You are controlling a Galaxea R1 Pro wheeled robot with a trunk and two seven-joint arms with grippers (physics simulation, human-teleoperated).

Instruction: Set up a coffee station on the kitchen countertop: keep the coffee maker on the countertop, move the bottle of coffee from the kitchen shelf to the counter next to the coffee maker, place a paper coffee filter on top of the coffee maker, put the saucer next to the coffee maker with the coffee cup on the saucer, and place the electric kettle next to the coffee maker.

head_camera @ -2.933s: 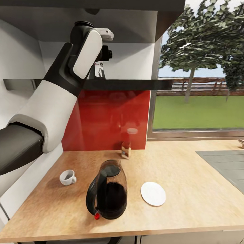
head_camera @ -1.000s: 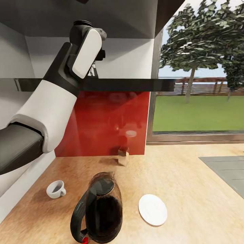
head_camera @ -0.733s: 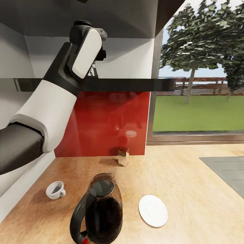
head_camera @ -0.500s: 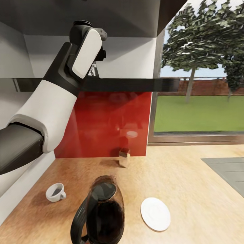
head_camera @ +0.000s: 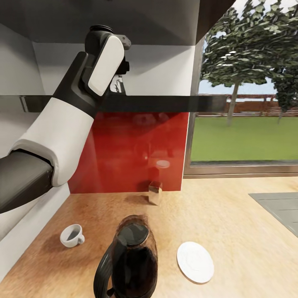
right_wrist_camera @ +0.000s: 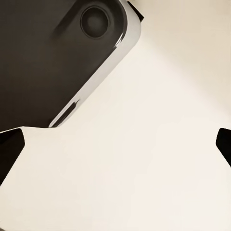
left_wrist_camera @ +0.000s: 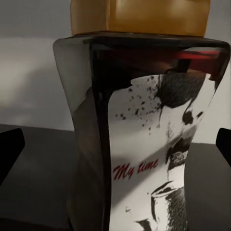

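The bottle of coffee (left_wrist_camera: 144, 144), dark with a yellow lid and a pale label, stands on the dark kitchen shelf (head_camera: 165, 103). My left gripper (left_wrist_camera: 115, 149) is open, one fingertip on each side of the bottle. My raised left arm (head_camera: 74, 120) hides most of the bottle in the head view. On the light-wood countertop (head_camera: 231, 223) stand the electric kettle (head_camera: 132, 258), the white coffee cup (head_camera: 72, 236) and the saucer (head_camera: 195, 262). My right gripper (right_wrist_camera: 115, 144) is open and holds nothing, over a pale surface. The coffee maker and the paper coffee filter are out of view.
A small glass container (head_camera: 155, 193) stands at the foot of the red backsplash (head_camera: 136, 153). A grey inset panel (head_camera: 279, 207) lies in the counter at the right, below a large window (head_camera: 248, 116). A dark cabinet overhangs the shelf. A dark silver-rimmed body (right_wrist_camera: 57, 57) is near my right gripper.
The camera has moved, so the counter things sit lower in the picture. My left hand has reached further in over the shelf, behind the forearm.
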